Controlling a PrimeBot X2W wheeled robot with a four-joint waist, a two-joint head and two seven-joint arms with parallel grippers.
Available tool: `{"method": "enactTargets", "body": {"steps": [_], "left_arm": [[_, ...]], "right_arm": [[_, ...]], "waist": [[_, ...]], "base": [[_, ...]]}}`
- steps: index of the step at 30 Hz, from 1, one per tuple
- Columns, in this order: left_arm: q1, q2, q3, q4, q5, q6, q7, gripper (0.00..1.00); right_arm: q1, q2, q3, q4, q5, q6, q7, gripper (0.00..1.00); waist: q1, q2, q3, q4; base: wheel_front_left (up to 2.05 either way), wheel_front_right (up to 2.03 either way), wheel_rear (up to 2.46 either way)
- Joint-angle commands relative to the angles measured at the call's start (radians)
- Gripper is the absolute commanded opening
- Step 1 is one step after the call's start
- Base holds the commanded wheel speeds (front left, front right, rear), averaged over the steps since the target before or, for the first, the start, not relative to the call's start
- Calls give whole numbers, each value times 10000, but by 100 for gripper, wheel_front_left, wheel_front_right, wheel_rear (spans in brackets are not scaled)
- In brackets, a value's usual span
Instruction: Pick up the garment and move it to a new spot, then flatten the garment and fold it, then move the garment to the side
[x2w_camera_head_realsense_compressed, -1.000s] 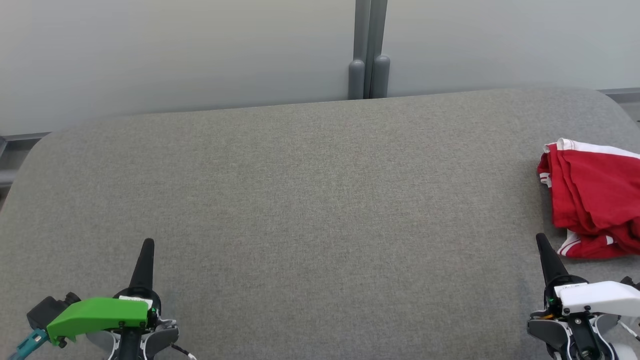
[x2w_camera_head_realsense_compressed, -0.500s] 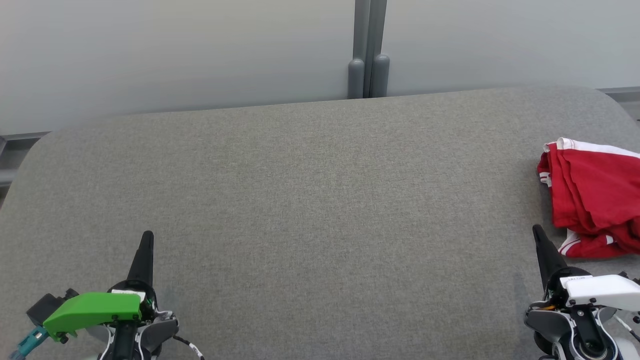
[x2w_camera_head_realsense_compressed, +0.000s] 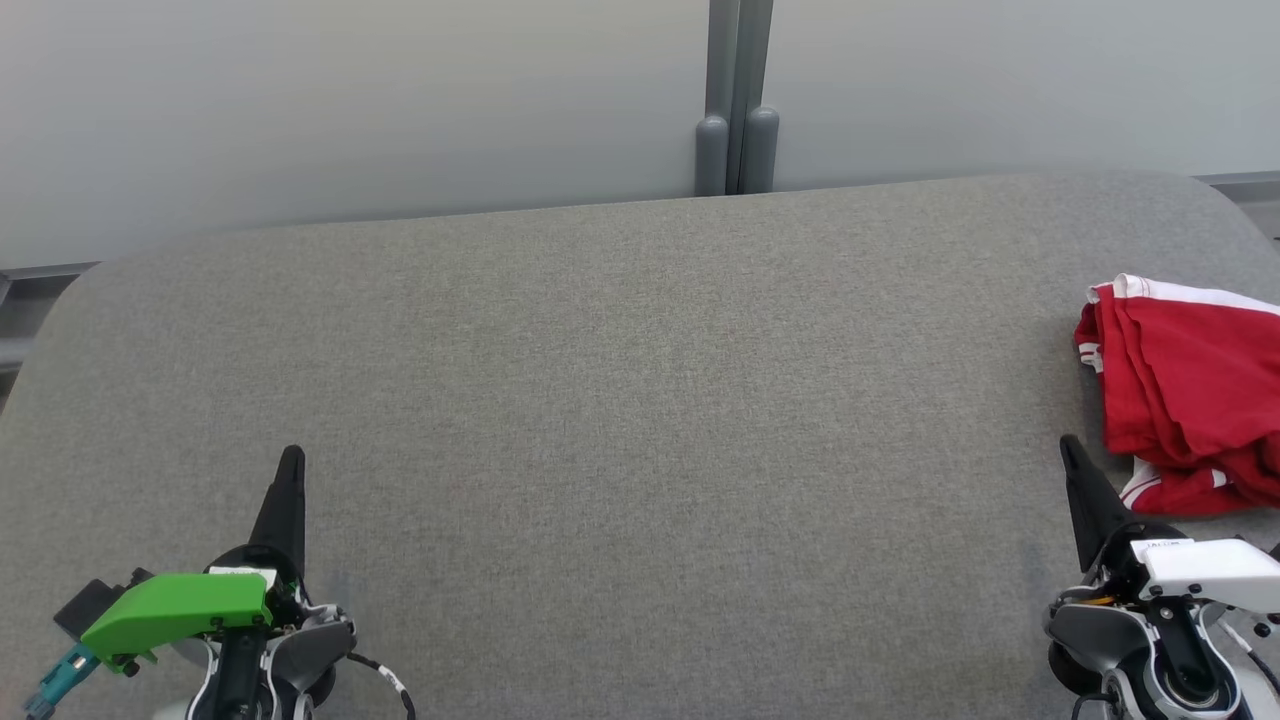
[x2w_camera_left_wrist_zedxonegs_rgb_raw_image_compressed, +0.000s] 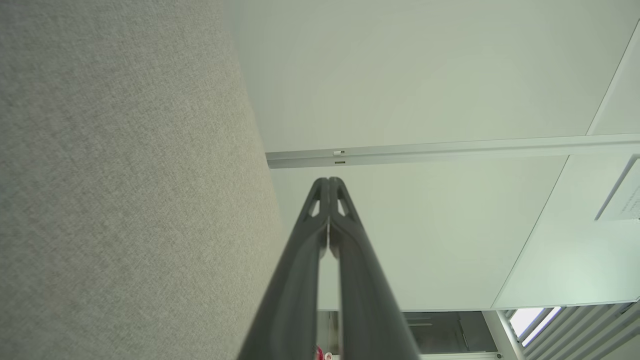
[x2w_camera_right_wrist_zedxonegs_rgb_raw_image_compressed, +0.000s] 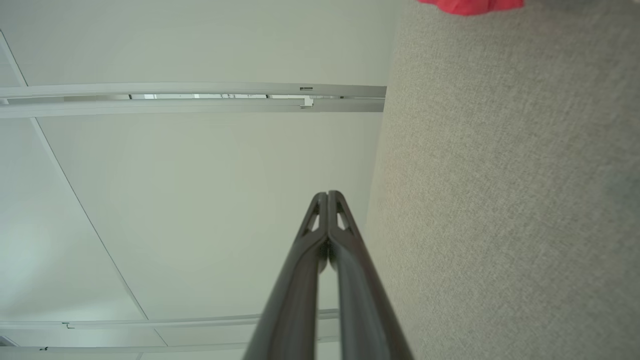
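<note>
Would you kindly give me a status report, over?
Left gripper shut, empty. Right gripper shut, empty. Red garment folded at grey surface's right, just beyond right gripper. Nothing between.

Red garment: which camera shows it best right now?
Head view: the red garment lies folded at far right, white trim clear, partly cropped. Right wrist view catches a red sliver at its top edge; left wrist, an unclear speck.

Right pincer (x2w_camera_right_wrist_zedxonegs_rgb_raw_image_compressed: 327, 197) closed above grey table top

The left hand (x2w_camera_head_realsense_compressed: 291, 458) is wearing a green cover (x2w_camera_head_realsense_compressed: 175, 612) with a teal plug (x2w_camera_head_realsense_compressed: 55, 683); the right hand (x2w_camera_head_realsense_compressed: 1068, 447) is wearing a white cover (x2w_camera_head_realsense_compressed: 1210, 562).
</note>
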Motion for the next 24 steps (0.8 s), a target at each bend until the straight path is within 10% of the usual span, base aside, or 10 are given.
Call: {"method": "enactTargets", "body": {"steps": [1,24], "left_arm": [[-218,-11,54,-51,-244,-27,66,0],[-238,-47,112,-49,-376,-28,132,0]], "right_arm": [[-151,-60,17,23,290,7,93,0],[-172,-63,24,32,567,7,151,0]], "waist": [[0,0,3,-1],[0,0,9,-4]], "base": [[0,0,0],[0,0,0]]}}
